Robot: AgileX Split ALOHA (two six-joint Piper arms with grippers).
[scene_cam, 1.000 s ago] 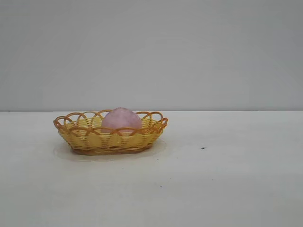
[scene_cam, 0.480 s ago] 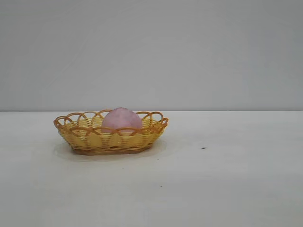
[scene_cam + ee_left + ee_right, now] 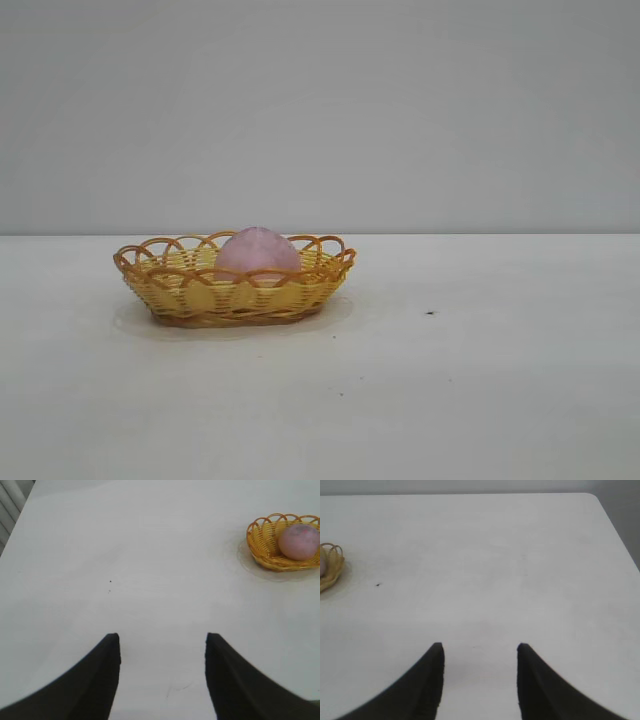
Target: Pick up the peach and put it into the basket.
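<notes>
Exterior: peach [image 3: 257,251] sits inside basket [image 3: 235,279] on white table [image 3: 480,380], left of centre.
Left wrist: left gripper [image 3: 162,640] empty, fingers parted, above bare table, well apart from basket and peach.
Right wrist: right gripper [image 3: 480,647] empty, fingers parted; basket at frame edge.

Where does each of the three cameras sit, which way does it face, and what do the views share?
Exterior: low at table height, facing the basket holding the peach; no arm shows.
Left wrist: above the table, looking past the open left gripper; basket far off.
Right wrist: likewise, past the open right gripper; basket at the edge.
All three share basket and peach.
</notes>
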